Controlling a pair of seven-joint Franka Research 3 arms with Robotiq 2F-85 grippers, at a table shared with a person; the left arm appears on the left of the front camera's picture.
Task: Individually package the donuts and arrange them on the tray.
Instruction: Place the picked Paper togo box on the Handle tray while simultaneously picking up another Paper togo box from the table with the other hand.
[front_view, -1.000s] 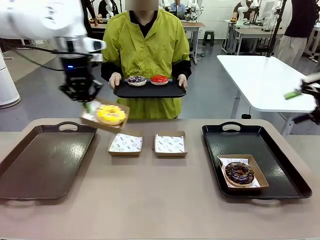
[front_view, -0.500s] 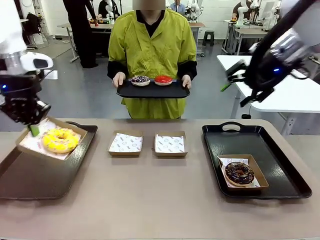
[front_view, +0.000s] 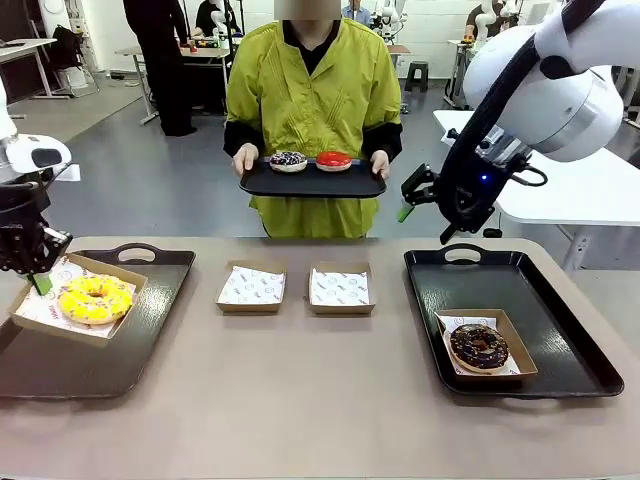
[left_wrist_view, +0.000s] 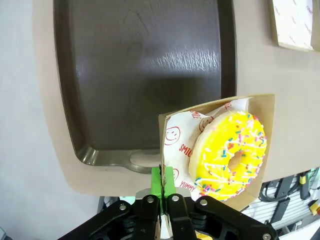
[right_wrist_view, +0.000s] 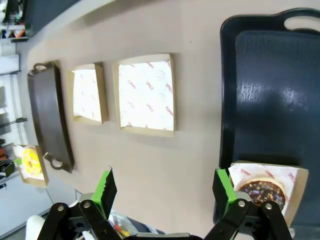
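While left jaws clamp the box (front_view: 55, 327) rim, right jaws spread, raised.

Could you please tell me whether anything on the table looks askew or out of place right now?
Only the box carrying the yellow donut. The left gripper pinches one wall, and the box hangs above the left tray rather than resting on it. Nothing else stands out.

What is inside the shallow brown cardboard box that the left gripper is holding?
A yellow-iced ring donut with sprinkles lies on printed white paper lining the box. The paper under the donut is partly hidden. The left gripper pinches its wall.
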